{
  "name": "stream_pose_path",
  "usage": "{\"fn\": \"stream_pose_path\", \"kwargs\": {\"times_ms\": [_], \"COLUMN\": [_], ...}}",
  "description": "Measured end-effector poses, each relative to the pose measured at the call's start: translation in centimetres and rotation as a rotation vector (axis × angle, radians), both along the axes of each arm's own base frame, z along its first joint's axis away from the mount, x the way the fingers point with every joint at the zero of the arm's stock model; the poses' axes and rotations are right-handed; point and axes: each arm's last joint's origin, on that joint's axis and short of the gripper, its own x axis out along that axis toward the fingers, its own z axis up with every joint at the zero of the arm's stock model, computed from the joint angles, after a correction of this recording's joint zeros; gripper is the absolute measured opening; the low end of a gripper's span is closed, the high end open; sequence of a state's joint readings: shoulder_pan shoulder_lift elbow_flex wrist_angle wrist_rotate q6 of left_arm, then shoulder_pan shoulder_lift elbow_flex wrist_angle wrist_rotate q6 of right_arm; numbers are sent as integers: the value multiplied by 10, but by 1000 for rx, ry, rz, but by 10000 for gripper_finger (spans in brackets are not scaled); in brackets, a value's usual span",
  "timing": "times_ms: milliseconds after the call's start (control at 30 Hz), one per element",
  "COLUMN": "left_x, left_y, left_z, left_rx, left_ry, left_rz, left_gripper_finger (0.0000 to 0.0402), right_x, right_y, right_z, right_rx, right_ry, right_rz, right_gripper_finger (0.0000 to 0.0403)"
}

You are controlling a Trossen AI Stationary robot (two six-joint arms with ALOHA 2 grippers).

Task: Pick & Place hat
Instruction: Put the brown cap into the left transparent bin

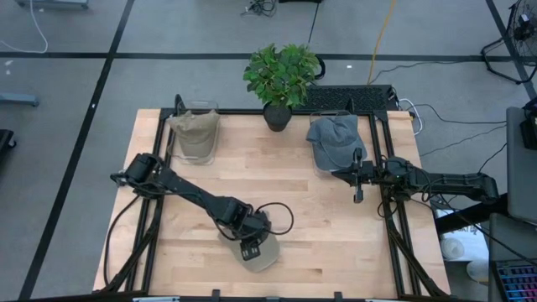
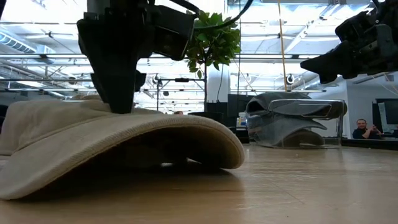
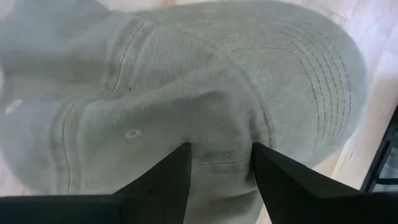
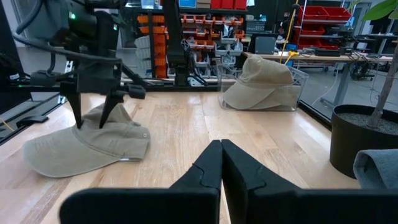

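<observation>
A beige cap point(image 1: 265, 256) lies near the table's near edge, resting on its brim point(image 2: 205, 140) and rim. It also shows in the left wrist view as the cap point(image 3: 286, 74) and in the right wrist view as the cap point(image 4: 81, 149). My left gripper point(image 3: 221, 152) stands over its crown, pointing down, part open; the left gripper point(image 4: 91, 119) shows there too. My right gripper point(image 4: 221, 149) is shut and touches nothing. It hovers at the table's right side as the right gripper point(image 1: 342, 174), beside a blue-grey cap point(image 1: 333, 138). My left gripper holds its two fingers apart at the cap's crown point(image 3: 221, 134), coming from above and pointing down. The cloth creases around the fingertips. The cap lies on the table, brim and rim down.
A clear bin with another beige cap point(image 1: 195, 134) stands at the far left, and a clear bin holds the blue-grey cap at the far right. A potted plant point(image 1: 281, 75) sits between them at the far edge. A person point(image 2: 367, 129) sits in the room beyond.
</observation>
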State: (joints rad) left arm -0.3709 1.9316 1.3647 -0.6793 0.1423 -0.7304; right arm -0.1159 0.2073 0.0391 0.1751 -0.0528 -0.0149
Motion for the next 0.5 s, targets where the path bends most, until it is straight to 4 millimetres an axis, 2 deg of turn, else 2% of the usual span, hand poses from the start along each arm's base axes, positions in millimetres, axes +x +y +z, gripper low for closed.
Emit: {"fn": "stream_pose_path", "kwargs": {"times_ms": [167, 233, 300, 433, 500], "left_x": [3, 3, 3, 1, 1], "left_y": [4, 4, 5, 5, 5], "left_z": [-1, 1, 1, 1, 0], "left_rx": [2, 8, 15, 22, 27], "left_ry": [-19, -31, -38, -27, -26], "left_rz": [-54, -82, -105, -138, -151], "left_gripper_finger": [174, 158, 124, 23, 14], "right_x": [0, 0, 0, 0, 0], "right_y": [0, 0, 0, 0, 0], "right_z": [0, 0, 0, 0, 0], "right_rx": [0, 0, 0, 0, 0], "right_ry": [-1, 1, -1, 0, 0], "right_rz": [0, 0, 0, 0, 0], "right_gripper_finger": [0, 0, 0, 0, 0]}}
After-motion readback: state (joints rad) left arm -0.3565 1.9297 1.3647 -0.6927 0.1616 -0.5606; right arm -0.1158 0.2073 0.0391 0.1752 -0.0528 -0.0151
